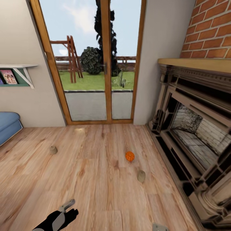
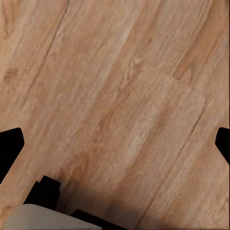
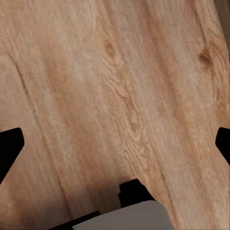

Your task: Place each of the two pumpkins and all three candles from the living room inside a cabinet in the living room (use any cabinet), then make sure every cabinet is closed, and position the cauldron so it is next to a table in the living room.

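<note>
While wrists face floor (image 2: 124, 96), head shows pumpkin (image 1: 129, 156), apparently candles (image 1: 141, 176).

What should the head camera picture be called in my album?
A pumpkin and two candles on the floor.

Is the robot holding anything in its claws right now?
No. Both wrist views show the fingertips far apart over bare wood floor, nothing between them. The pumpkin and two candles sit untouched on the floor ahead.
</note>
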Robot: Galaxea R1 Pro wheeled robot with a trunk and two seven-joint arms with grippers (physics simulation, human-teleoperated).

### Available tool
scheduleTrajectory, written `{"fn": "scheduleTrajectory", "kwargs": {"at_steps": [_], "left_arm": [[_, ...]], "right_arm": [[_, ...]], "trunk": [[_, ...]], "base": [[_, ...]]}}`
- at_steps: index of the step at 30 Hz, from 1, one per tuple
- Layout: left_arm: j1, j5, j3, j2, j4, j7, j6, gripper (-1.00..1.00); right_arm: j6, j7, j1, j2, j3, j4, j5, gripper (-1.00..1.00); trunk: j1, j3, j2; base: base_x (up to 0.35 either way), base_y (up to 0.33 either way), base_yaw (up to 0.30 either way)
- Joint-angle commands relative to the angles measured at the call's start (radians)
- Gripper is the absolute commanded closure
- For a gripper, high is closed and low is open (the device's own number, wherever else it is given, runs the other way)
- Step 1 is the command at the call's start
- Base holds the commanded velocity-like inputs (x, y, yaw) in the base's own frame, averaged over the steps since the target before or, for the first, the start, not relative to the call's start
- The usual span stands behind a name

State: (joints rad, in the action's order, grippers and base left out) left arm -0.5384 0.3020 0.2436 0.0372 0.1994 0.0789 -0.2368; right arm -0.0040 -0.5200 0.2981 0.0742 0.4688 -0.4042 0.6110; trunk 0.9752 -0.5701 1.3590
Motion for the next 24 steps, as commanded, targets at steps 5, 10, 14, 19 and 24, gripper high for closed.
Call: {"fn": "scheduleTrajectory", "kwargs": {"at_steps": [5,10,14,19,24], "left_arm": [[-0.004,0.0,0.002,0.001,0.014,-0.024,-0.097,-1.0],[-0.019,-0.001,-0.004,0.001,0.167,-0.025,-0.329,-1.0],[-0.02,-0.002,-0.01,-0.001,0.347,-0.021,-0.526,-1.0],[-0.02,-0.002,-0.01,-0.005,0.407,-0.015,-0.584,-1.0],[-0.02,-0.003,-0.009,-0.004,0.413,-0.014,-0.589,-1.0]], "right_arm": [[0.129,0.012,0.055,0.002,-0.004,-0.026,0.003,-1.0],[0.415,0.014,0.215,0.01,-0.047,-0.07,0.018,-1.0],[0.538,0.013,0.29,0.012,-0.179,-0.078,0.02,-1.0],[0.604,0.002,0.329,0.016,-0.239,-0.085,0.013,-1.0],[0.649,-0.012,0.349,0.025,-0.244,-0.089,0.007,-1.0]], "trunk": [[0.0,0.0,0.0],[0.0,0.0,0.0],[0.0,0.0,0.0],[0.0,0.0,0.0],[0.0,0.0,0.0]], "base": [[0.315,0.0,0.0],[0.243,0.0,0.0],[0.071,0.0,0.0],[0.098,0.0,0.0],[0.186,0.0,0.0]]}}
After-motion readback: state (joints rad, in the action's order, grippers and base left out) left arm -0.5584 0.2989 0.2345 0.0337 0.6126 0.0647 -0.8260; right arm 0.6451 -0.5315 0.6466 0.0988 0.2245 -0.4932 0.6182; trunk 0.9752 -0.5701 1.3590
